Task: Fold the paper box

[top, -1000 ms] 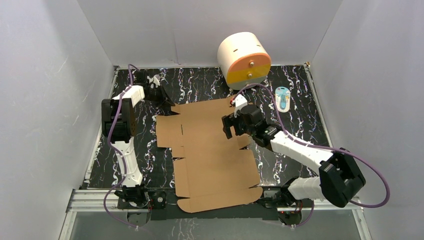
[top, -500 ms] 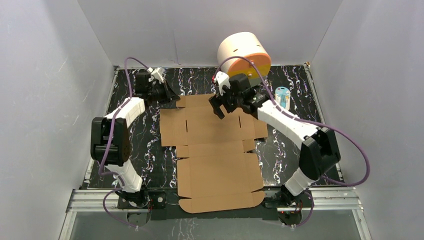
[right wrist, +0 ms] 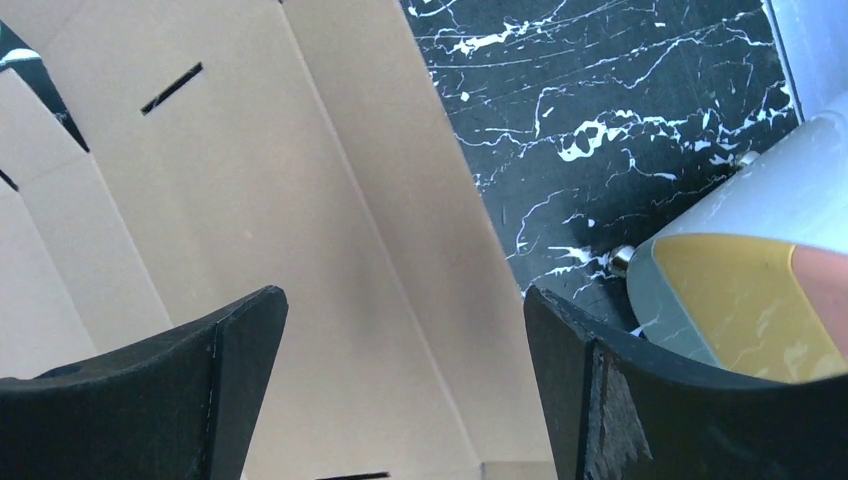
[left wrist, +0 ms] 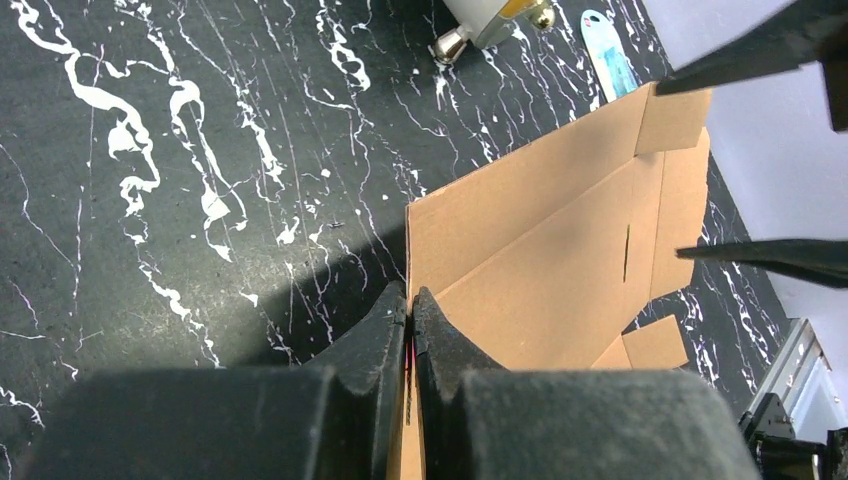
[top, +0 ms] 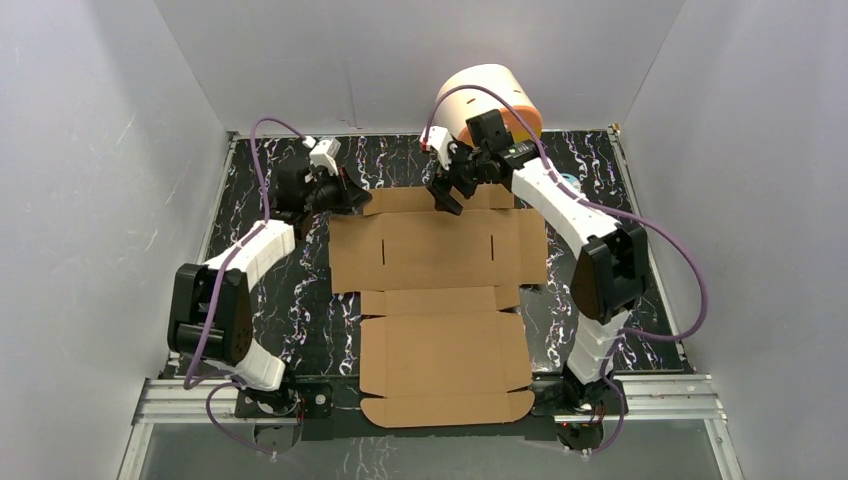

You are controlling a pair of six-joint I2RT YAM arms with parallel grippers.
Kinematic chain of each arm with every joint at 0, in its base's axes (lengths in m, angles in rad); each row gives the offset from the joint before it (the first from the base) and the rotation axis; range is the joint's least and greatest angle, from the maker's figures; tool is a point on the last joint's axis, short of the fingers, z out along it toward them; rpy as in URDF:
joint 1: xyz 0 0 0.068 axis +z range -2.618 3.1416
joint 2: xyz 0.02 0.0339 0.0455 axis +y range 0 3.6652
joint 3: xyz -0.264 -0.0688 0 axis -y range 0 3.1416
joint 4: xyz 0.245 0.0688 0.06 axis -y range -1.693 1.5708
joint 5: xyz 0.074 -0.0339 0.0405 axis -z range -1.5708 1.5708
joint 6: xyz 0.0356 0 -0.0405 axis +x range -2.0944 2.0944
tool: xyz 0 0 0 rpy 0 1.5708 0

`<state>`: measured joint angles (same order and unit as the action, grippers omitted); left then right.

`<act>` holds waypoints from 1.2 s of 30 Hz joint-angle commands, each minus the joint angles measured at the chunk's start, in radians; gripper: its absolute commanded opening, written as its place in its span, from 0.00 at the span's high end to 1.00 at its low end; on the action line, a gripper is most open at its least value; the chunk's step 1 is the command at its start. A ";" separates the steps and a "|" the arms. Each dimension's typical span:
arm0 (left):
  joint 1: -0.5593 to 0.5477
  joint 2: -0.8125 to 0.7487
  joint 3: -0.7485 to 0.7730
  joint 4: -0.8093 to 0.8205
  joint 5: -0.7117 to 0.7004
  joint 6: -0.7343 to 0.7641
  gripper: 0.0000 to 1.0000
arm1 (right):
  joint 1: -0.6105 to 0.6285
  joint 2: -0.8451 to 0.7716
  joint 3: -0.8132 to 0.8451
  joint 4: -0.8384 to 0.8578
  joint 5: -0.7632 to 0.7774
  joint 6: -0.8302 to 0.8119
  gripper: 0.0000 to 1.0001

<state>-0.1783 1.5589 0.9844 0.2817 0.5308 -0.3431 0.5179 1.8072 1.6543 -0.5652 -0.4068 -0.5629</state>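
Observation:
The paper box lies as a brown cardboard sheet with flaps and slots on the black marbled table, its far part lifted, reaching from the near edge to the back. My left gripper is shut on the sheet's far-left corner. In the left wrist view its jaws pinch the cardboard edge. My right gripper hovers open over the sheet's far edge, near the middle. In the right wrist view, the right gripper has cardboard and table below it and holds nothing.
A white cylinder with an orange-yellow face stands at the back, close behind the right gripper, and shows in the right wrist view as the cylinder. A small teal object lies at the back right, partly hidden by the right arm. Grey walls enclose the table.
The right gripper moved from the sheet's middle to its far edge, staying open. The left gripper shifted right, holding the corner. The sheet turned square to the table and slid right.

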 commanded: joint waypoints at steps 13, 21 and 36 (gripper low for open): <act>-0.072 -0.163 -0.064 0.102 -0.062 0.105 0.99 | -0.040 0.260 0.365 -0.338 -0.202 -0.227 0.30; -0.082 -0.156 -0.067 0.108 -0.070 0.098 0.96 | -0.038 0.234 0.350 -0.354 -0.230 -0.260 0.68; -0.093 -0.174 0.002 -0.035 -0.143 0.040 0.68 | 0.022 0.106 0.222 -0.180 0.060 -0.326 0.93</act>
<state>-0.2680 1.4437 0.9291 0.2985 0.4248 -0.2901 0.5125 1.9942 1.8839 -0.8330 -0.4774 -0.8425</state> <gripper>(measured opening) 0.269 0.093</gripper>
